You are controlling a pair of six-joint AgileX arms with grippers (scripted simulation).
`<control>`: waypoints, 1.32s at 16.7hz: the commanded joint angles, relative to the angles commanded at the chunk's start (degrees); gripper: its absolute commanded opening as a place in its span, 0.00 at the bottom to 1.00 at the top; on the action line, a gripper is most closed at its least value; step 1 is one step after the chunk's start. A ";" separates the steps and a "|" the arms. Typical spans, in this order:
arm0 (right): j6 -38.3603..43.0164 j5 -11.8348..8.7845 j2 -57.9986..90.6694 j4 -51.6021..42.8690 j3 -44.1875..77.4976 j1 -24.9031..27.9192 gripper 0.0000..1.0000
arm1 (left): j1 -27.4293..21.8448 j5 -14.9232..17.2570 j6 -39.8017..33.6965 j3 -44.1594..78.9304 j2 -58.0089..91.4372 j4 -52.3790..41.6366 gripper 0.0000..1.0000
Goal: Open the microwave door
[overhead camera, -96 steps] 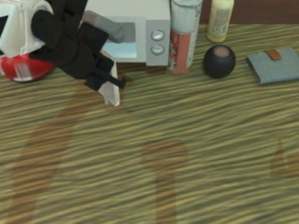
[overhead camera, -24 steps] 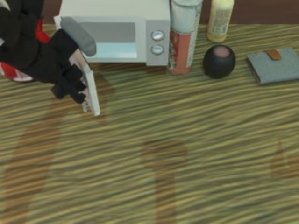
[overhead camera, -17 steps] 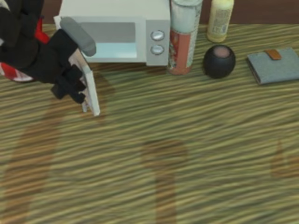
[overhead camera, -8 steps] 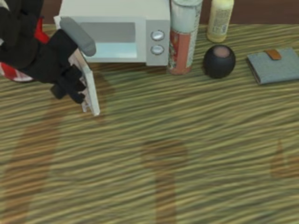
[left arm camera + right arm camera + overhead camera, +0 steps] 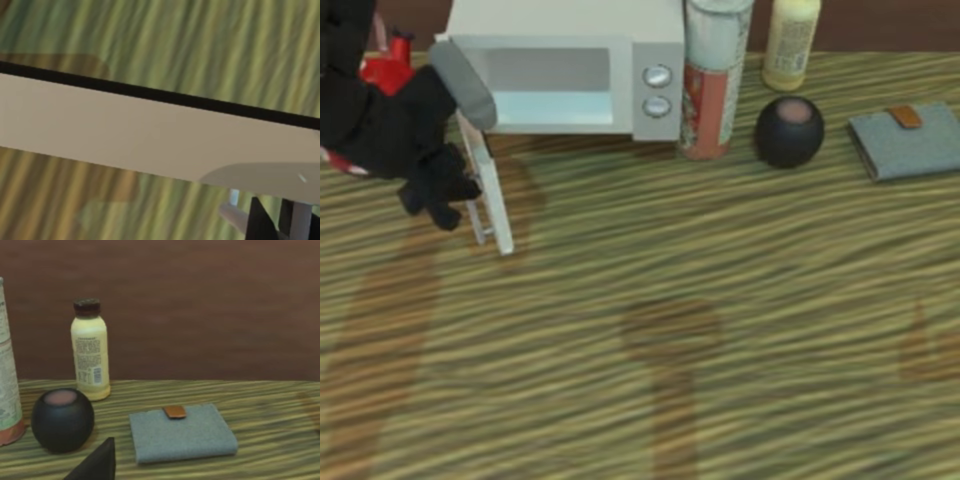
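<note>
Behind the left tool (image 5: 440, 195), the microwave door (image 5: 485, 195) shows edge-on.

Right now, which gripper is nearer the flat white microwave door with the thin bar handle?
Left. The left gripper is right beside the open flat white microwave door, on its outer side. The right gripper is out of the top view; its wrist camera faces the grey wallet, far across the table.

Streaked green-brown table (image 5: 740, 300), maroon wall (image 5: 200, 305)
</note>
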 joint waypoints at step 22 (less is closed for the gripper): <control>0.00 0.00 0.00 0.00 0.00 0.00 1.00 | 0.88 0.88 2.20 0.23 0.03 -0.90 0.00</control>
